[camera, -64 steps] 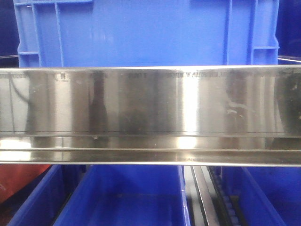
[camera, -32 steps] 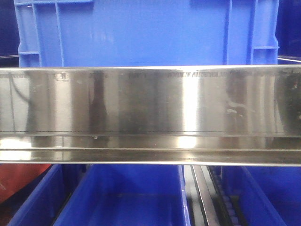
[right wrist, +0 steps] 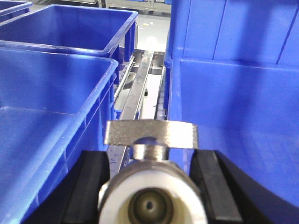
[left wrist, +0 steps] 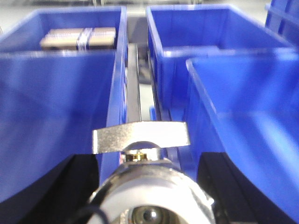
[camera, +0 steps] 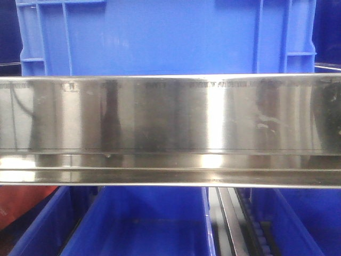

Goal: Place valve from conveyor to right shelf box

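Note:
In the left wrist view a silver valve (left wrist: 150,193), with a flat handle (left wrist: 140,136) and a white-ringed bore, sits between the black fingers (left wrist: 77,186) of my left gripper (left wrist: 149,186), which is shut on it. It hangs above a gap between blue boxes. In the right wrist view my right gripper (right wrist: 150,186) is shut on another silver valve (right wrist: 152,198), handle (right wrist: 151,133) up, black fingers (right wrist: 91,186) on either side. The right shelf's mirror-like steel rail (camera: 170,114) fills the front view, with a blue box (camera: 165,34) on it. The conveyor is out of view.
Blue boxes (left wrist: 56,102) (left wrist: 247,121) flank the left valve; a far one holds a strapped cardboard pack (left wrist: 77,38). Blue boxes (right wrist: 46,112) (right wrist: 238,116) flank the right valve, with a steel roller rail (right wrist: 138,88) between. Lower blue boxes (camera: 144,224) sit under the shelf rail.

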`<state>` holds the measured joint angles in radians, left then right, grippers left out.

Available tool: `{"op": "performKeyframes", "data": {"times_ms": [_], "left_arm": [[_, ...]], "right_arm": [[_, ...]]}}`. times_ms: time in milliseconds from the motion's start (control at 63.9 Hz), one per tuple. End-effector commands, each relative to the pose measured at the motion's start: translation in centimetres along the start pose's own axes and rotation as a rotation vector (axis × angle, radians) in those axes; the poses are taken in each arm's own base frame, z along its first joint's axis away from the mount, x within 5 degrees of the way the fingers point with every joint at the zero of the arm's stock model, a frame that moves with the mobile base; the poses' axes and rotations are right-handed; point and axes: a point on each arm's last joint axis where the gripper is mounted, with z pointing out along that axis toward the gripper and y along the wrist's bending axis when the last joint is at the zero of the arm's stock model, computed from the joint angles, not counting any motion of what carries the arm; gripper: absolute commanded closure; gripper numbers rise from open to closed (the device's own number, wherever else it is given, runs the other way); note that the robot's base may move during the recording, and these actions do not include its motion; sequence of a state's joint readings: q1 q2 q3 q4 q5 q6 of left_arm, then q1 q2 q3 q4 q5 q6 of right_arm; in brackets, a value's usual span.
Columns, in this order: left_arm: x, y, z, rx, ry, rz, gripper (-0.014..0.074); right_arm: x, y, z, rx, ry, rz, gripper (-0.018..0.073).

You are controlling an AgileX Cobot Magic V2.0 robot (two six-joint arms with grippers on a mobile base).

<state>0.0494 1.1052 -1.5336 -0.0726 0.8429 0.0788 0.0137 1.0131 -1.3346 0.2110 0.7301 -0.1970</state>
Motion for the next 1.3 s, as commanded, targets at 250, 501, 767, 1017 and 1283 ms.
{"op": "performKeyframes", "data": {"times_ms": [250,501,767,1017,1283], "left_arm": [[-4.4,-2.9,0.2,0.154,-0.186,0.015,0.0708],[-6.1,-10.3,5.0,0.39,-0.151,0.092,0.0708],[-2.4,-16.3,12.7,0.461,0.059,0.184,0.0708],[1.1,-17.5,17.0,0.446,0.253,0.23,0.0708],[2.3,-17.8,18.2,0.439,0.317,0.247,0.0422]], "right_arm": [[-4.9,1.5,-1.5,-0.098,-0.213,0.029,0.0712],[-6.9,6.3,2.3,-0.31,-0.19,-0.014,0.0712],[-4.3,11.0,9.5,-0.429,0.009,-0.052,0.0712],[-0.5,12.3,15.1,-0.438,0.237,-0.074,0.0707],[1.3,12.8,17.2,-0.448,0.34,-0.074,0.0351]]}}
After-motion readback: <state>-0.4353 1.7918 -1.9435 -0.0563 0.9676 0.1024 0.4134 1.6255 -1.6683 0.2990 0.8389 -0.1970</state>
